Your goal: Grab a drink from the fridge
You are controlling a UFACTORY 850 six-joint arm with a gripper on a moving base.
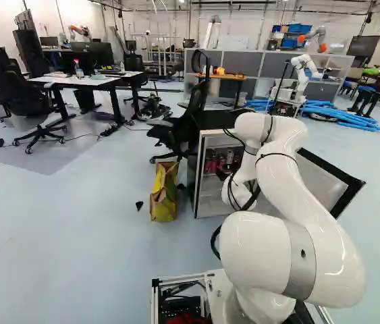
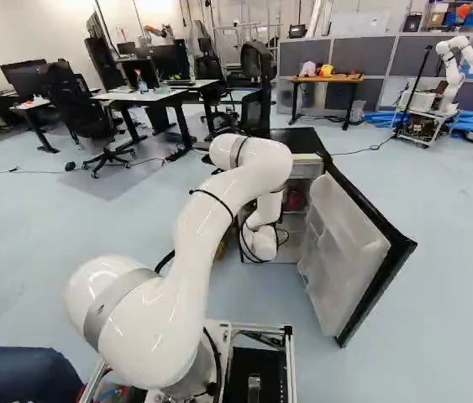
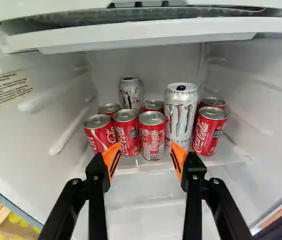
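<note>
The fridge (image 1: pixel 211 121) has already been opened, its door (image 2: pixel 337 252) swung wide, and the end effector (image 3: pixel 145 151) is aimed into the compartment with its orange-padded fingers spread apart. Nothing has been gripped. The drinks are all stood upright on the fridge shelf (image 3: pixel 231 156): small red soda cans (image 3: pixel 152 141) grouped with taller silver energy drink cans (image 3: pixel 180 117), ahead of the fingertips. Access can thus be judged done; the grab itself is left. One can must be closed upon, lifted clear of its close neighbours and drawn out of the fridge
</note>
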